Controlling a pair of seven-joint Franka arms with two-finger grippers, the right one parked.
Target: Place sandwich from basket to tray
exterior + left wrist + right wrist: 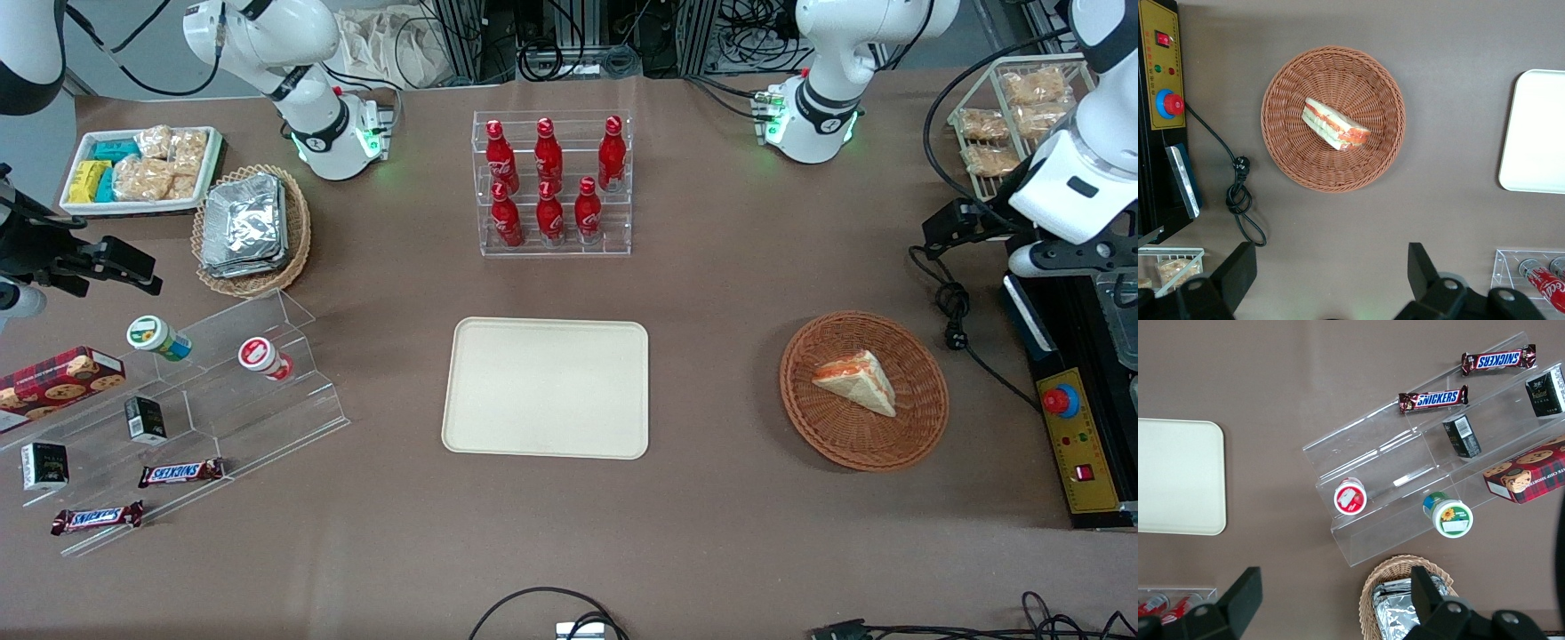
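Tray [546, 388]: flat cream rectangle, rounded corners, low rim, smooth; wrist view cuts it off at one edge. Basket [863, 389]: round, shallow, reddish-brown weave, toward the working arm's end. Sandwich [856, 380] lies in it, pale bread wedge, orange-pink filling along the edge, tip toward 4 o'clock in the front view. Gripper [1327, 280] hangs high above bare tablecloth near the basket, dark fingers [1237, 272] spread wide, holding nothing; only their tips show.

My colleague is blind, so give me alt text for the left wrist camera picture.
A triangular sandwich lies in a round woven basket on a brown table, seen from above. The left arm's hand hangs open above the table beside the basket, holding nothing; the cream tray's edge shows nearby.
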